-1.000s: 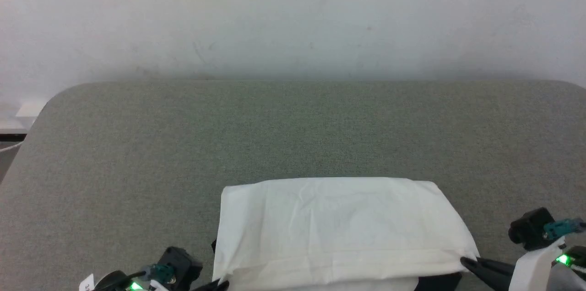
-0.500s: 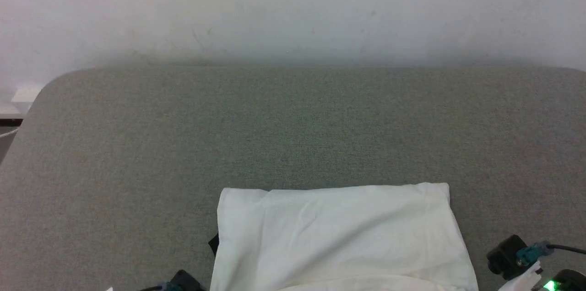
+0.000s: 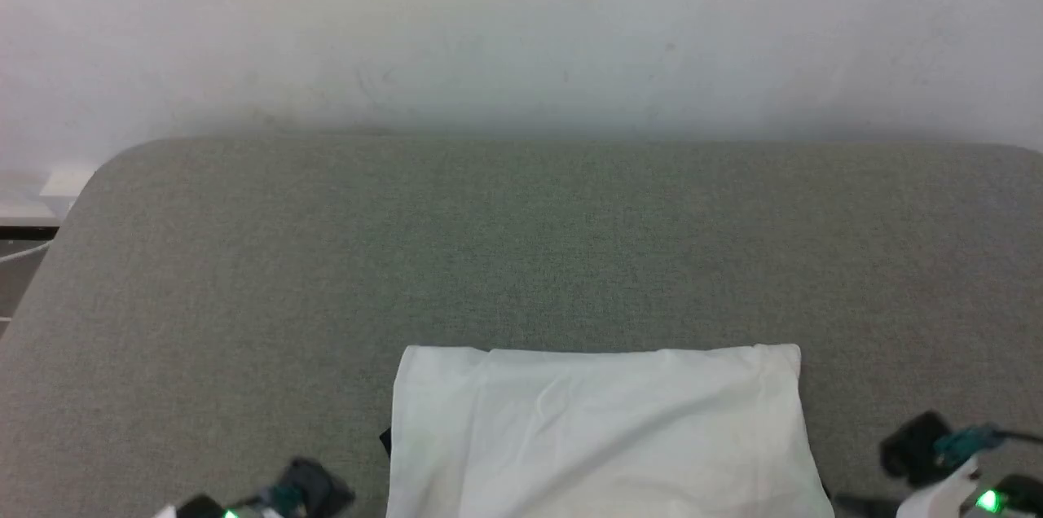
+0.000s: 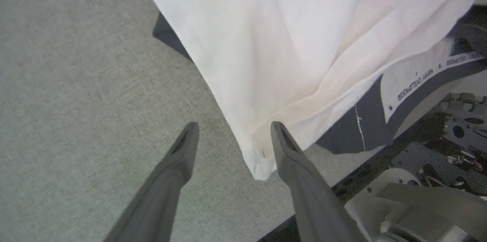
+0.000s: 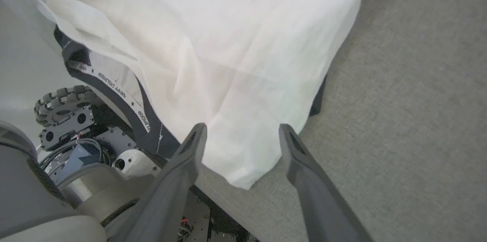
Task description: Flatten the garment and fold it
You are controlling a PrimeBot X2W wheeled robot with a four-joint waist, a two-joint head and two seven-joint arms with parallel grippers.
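Observation:
The garment (image 3: 599, 428) lies folded as a white rectangle at the near middle of the grey table (image 3: 521, 257). A black sleeve with a white lettered band (image 4: 418, 82) hangs past the table's front edge below the white layer. In the left wrist view my left gripper (image 4: 234, 128) is open, its fingers on either side of the garment's near left corner (image 4: 258, 158) without pinching it. In the right wrist view my right gripper (image 5: 242, 128) is open too, straddling the near right corner (image 5: 243, 173). The black sleeve (image 5: 110, 82) also hangs there.
A white wall (image 3: 521, 29) stands behind the table's far edge. The table's rounded left corner (image 3: 106, 168) drops off to the floor. My own base and a wheel (image 5: 64, 101) sit just below the front edge. Bare grey cloth stretches beyond the garment.
Both grippers have gone from shut on the garment's near corners to open, letting the cloth go. The top white layer has settled flat. The head camera has shifted slightly.

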